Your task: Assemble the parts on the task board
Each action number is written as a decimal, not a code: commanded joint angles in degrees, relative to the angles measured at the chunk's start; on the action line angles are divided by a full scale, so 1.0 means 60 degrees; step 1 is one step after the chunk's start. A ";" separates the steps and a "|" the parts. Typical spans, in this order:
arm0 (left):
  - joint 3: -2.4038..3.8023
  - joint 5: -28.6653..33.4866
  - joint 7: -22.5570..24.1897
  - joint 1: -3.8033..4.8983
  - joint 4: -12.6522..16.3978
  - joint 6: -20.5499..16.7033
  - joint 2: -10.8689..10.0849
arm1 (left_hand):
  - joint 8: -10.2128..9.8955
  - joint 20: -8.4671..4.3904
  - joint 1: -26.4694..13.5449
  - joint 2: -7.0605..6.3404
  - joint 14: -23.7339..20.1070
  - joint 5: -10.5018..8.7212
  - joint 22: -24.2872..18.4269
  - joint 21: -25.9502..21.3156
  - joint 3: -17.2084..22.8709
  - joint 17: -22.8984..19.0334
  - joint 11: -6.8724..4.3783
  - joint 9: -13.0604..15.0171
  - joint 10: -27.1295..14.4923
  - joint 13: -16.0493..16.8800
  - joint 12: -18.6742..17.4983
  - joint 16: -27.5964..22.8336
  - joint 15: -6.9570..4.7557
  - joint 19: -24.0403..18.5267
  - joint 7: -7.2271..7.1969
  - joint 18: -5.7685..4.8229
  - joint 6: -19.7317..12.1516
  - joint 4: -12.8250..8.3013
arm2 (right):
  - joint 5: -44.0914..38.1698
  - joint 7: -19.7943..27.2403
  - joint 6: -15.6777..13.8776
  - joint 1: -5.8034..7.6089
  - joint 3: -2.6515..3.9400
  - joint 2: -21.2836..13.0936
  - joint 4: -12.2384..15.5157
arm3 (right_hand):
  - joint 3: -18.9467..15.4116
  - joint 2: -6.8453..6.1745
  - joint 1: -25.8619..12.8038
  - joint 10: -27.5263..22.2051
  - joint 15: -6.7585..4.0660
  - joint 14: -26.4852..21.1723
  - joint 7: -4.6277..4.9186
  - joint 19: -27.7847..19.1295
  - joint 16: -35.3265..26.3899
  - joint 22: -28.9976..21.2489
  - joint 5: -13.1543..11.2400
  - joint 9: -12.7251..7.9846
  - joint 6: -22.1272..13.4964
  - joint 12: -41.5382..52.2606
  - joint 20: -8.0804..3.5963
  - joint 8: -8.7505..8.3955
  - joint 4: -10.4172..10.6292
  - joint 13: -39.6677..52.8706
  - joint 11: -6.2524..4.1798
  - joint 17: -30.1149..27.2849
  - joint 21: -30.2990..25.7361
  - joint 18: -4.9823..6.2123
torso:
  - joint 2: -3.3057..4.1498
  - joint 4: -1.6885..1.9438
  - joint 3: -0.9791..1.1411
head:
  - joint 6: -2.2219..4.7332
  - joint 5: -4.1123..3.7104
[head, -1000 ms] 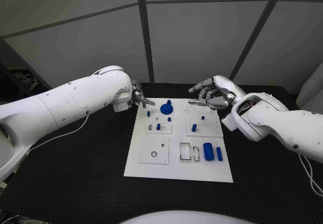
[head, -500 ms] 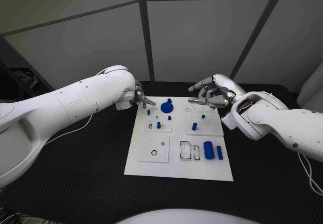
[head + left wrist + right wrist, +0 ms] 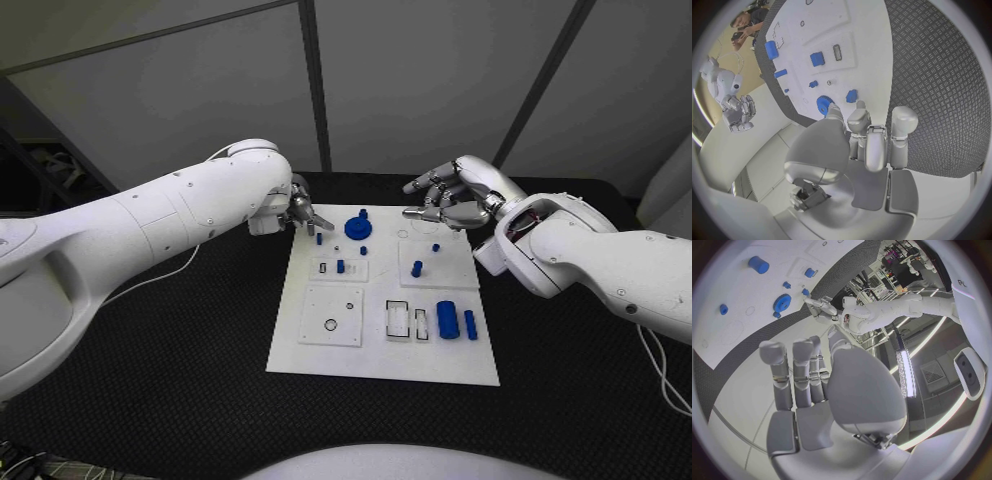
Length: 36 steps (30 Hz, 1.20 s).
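Observation:
The white task board [image 3: 433, 360] lies mid-table with blue parts on it. A blue gear [image 3: 356, 231] stands near its far edge, a small blue piece [image 3: 319, 238] beside it. My left hand [image 3: 302, 214] hovers over the board's far left corner; its fingertips reach close to the gear [image 3: 824, 104] and the small piece [image 3: 852, 95] and hold nothing. My right hand [image 3: 453, 201] hangs above the far right corner with its fingers loosely bent and apart, also holding nothing. A blue cylinder [image 3: 447, 322] and a thin bar [image 3: 470, 326] lie at the near right.
Two short blue pegs [image 3: 340, 267] [image 3: 417, 269] stand on the board's middle squares. Rectangular slots [image 3: 397, 321] and a round hole [image 3: 332, 326] open in the near half. Black textured matting [image 3: 173, 380] surrounds the board, and grey wall panels stand behind the table.
My left arm has swung further in over the table, and its hand has edged slightly down toward the board's far left corner. The right hand has barely shifted. The parts lie as before.

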 commanded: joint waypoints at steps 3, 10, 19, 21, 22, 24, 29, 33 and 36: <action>-0.0006 -0.0103 0.0146 0.0000 0.0002 0.0419 0.0017 | 0.0035 -0.0006 0.0243 0.0053 0.0715 -0.0038 -0.0001 -0.0043 0.0008 0.1500 0.0002 -0.0073 -0.0078 0.0183 -0.0040 -0.0031 0.0034 -0.0078 -0.0002 0.0094 0.0125 -0.0096 | 0.0000 0.0040 0.0043 0.0018 0.0006 0.0010 0.0005 | 0.0017 0.0026 -0.0075 -0.0046 -0.0002 0.0082 -0.0003 0.0077 -0.0060 -0.0008 0.0051 -0.0014 0.0046 0.0053 0.0015 -0.0038 0.0042 -0.0013 0.0027 0.0010 -0.0041 0.0076 | 0.0003 -0.0002 0.0006 | 0.0000 -0.0009; -0.0009 -0.0104 0.0114 -0.0013 -0.0012 0.0486 0.0030 | 0.0052 -0.0010 0.0395 0.0124 0.0716 -0.0038 0.0007 -0.0053 0.0033 0.1509 -0.0007 -0.0145 -0.0074 0.0187 -0.0032 -0.0024 0.0028 -0.0079 -0.0014 0.0095 0.0196 -0.0151 | 0.0000 0.0039 0.0042 0.0018 0.0006 0.0009 0.0004 | 0.0017 0.0026 -0.0075 -0.0046 -0.0002 0.0082 -0.0003 0.0077 -0.0060 -0.0008 0.0051 -0.0014 0.0046 0.0053 0.0015 -0.0038 0.0042 -0.0013 0.0027 0.0010 -0.0041 0.0076 | 0.0003 -0.0002 0.0012 | -0.0018 0.0001; -0.0009 -0.0104 0.0105 -0.0025 -0.0036 0.0489 0.0051 | 0.0059 -0.0013 0.0477 0.0184 0.0717 -0.0038 0.0013 -0.0058 0.0053 0.1514 -0.0013 -0.0185 -0.0073 0.0184 -0.0040 -0.0020 0.0024 -0.0078 -0.0021 0.0096 0.0235 -0.0181 | -0.0001 0.0040 0.0039 0.0018 0.0006 0.0019 0.0002 | 0.0017 0.0026 -0.0075 -0.0046 -0.0002 0.0082 -0.0003 0.0077 -0.0060 -0.0008 0.0051 -0.0014 0.0046 0.0053 0.0015 -0.0038 0.0042 -0.0013 0.0027 0.0010 -0.0041 0.0076 | 0.0001 0.0000 0.0006 | -0.0039 -0.0006; -0.0009 -0.0104 0.0106 -0.0027 -0.0041 0.0495 0.0061 | 0.0064 -0.0015 0.0506 0.0221 0.0716 -0.0038 0.0022 -0.0055 0.0064 0.1508 -0.0016 -0.0201 -0.0069 0.0187 -0.0030 -0.0024 0.0021 -0.0073 -0.0025 0.0094 0.0256 -0.0189 | -0.0001 0.0040 0.0038 0.0018 0.0006 0.0022 0.0002 | 0.0032 0.0038 -0.0058 -0.0049 -0.0004 0.0088 -0.0005 0.0088 -0.0073 -0.0001 0.0073 -0.0013 0.0048 0.0057 0.0014 -0.0036 0.0039 -0.0020 0.0024 0.0013 -0.0040 0.0074 | -0.0001 0.0000 0.0008 | -0.0049 -0.0010; -0.0009 -0.0104 0.0107 -0.0029 -0.0044 0.0500 0.0067 | 0.0066 -0.0016 0.0519 0.0241 0.0719 -0.0038 0.0020 -0.0058 0.0070 0.1520 -0.0017 -0.0209 -0.0069 0.0187 -0.0032 -0.0016 0.0019 -0.0075 -0.0026 0.0095 0.0267 -0.0192 | -0.0001 0.0041 0.0038 0.0018 0.0006 0.0024 0.0002 | 0.0032 0.0038 -0.0058 -0.0049 -0.0004 0.0088 -0.0005 0.0088 -0.0073 -0.0001 0.0073 -0.0013 0.0048 0.0057 0.0014 -0.0036 0.0039 -0.0020 0.0024 0.0013 -0.0040 0.0074 | -0.0001 0.0000 0.0008 | -0.0049 -0.0010; -0.0009 -0.0104 0.0109 -0.0031 -0.0047 0.0490 0.0075 | 0.0067 -0.0016 0.0527 0.0252 0.0719 -0.0038 0.0017 -0.0062 0.0074 0.1518 -0.0017 -0.0214 -0.0069 0.0186 -0.0035 -0.0017 0.0019 -0.0077 -0.0027 0.0096 0.0272 -0.0194 | -0.0001 0.0043 0.0038 0.0018 0.0006 0.0027 0.0001 | 0.0032 0.0038 -0.0058 -0.0049 -0.0004 0.0088 -0.0005 0.0088 -0.0073 -0.0001 0.0073 -0.0013 0.0048 0.0057 0.0014 -0.0036 0.0039 -0.0020 0.0024 0.0013 -0.0040 0.0074 | 0.0002 0.0000 0.0006 | -0.0047 -0.0012; -0.0009 -0.0104 0.0128 -0.0036 -0.0053 0.0488 0.0086 | 0.0066 -0.0022 0.0650 0.0352 0.0719 -0.0038 0.0026 -0.0067 0.0117 0.1518 -0.0024 -0.0265 -0.0062 0.0186 -0.0031 -0.0016 0.0012 -0.0075 -0.0035 0.0096 0.0303 -0.0256 | -0.0001 0.0043 0.0039 0.0018 0.0006 0.0030 0.0001 | 0.0038 0.0044 -0.0053 -0.0050 -0.0004 0.0090 -0.0005 0.0090 -0.0075 -0.0004 0.0079 -0.0013 0.0048 0.0058 0.0014 -0.0036 0.0039 -0.0022 0.0023 0.0017 -0.0045 0.0075 | 0.0001 0.0000 0.0008 | -0.0043 -0.0011; -0.0009 -0.0104 0.0150 -0.0040 -0.0057 0.0514 0.0092 | 0.0075 -0.0033 0.0892 0.0471 0.0723 -0.0036 0.0036 -0.0075 0.0204 0.1532 -0.0042 -0.0314 -0.0055 0.0186 -0.0027 -0.0005 -0.0003 -0.0075 -0.0058 0.0097 0.0351 -0.0419 | -0.0001 0.0045 0.0042 0.0018 0.0006 0.0035 -0.0001 | 0.0038 0.0044 -0.0053 -0.0050 -0.0004 0.0090 -0.0005 0.0090 -0.0075 -0.0004 0.0079 -0.0013 0.0048 0.0058 0.0014 -0.0036 0.0039 -0.0022 0.0023 0.0017 -0.0045 0.0075 | 0.0002 0.0003 0.0008 | -0.0053 -0.0017; -0.0009 -0.0104 0.0173 -0.0044 -0.0055 0.0549 0.0096 | 0.0102 -0.0046 0.1154 0.0556 0.0725 -0.0035 0.0043 -0.0084 0.0290 0.1540 -0.0067 -0.0330 -0.0051 0.0187 -0.0016 0.0001 -0.0020 -0.0078 -0.0092 0.0098 0.0408 -0.0626 | -0.0001 0.0046 0.0043 0.0018 0.0006 0.0037 0.0001 | 0.0038 0.0044 -0.0053 -0.0050 -0.0004 0.0090 -0.0005 0.0090 -0.0075 -0.0004 0.0079 -0.0013 0.0048 0.0058 0.0014 -0.0036 0.0039 -0.0022 0.0023 0.0017 -0.0045 0.0075 | 0.0006 0.0002 0.0009 | -0.0064 -0.0016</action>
